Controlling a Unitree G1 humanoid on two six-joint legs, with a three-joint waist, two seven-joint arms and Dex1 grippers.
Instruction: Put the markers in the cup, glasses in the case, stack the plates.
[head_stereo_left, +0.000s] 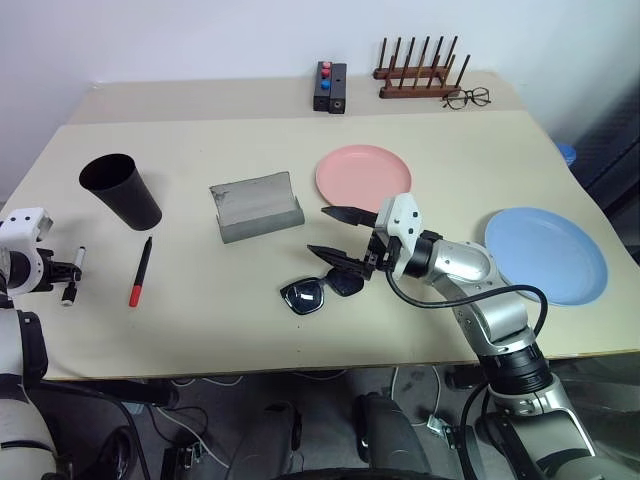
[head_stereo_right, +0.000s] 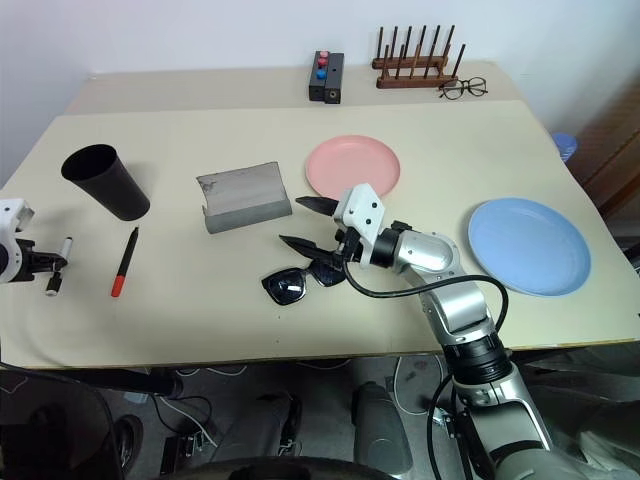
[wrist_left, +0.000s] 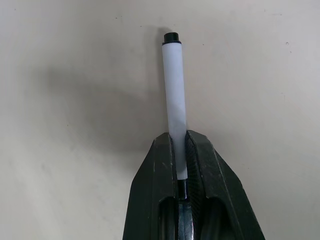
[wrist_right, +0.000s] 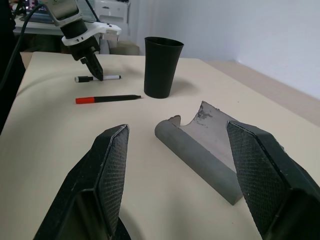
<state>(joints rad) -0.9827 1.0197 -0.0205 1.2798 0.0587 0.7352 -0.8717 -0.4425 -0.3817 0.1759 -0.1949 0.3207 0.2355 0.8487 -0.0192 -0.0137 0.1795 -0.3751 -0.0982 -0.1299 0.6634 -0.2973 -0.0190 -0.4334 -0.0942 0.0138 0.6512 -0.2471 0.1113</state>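
Note:
My left gripper (head_stereo_left: 68, 270) is at the table's far left edge, shut on the white marker (wrist_left: 175, 95), which lies low against the tabletop. The black marker with a red end (head_stereo_left: 140, 272) lies just to its right, in front of the black cup (head_stereo_left: 122, 190). The grey case (head_stereo_left: 256, 208) stands open in the middle of the table. Held level over the table, my right gripper (head_stereo_left: 336, 235) is open and empty, and it points left towards the case. The black sunglasses (head_stereo_left: 318, 291) lie just in front of it. Behind it is the pink plate (head_stereo_left: 362, 176). The blue plate (head_stereo_left: 546, 254) is at the right.
A wooden rack (head_stereo_left: 420, 72) and wire-rimmed spectacles (head_stereo_left: 467, 97) sit at the back right. A black box with coloured buttons (head_stereo_left: 330, 87) is at the back centre. The table's front edge runs close below the sunglasses.

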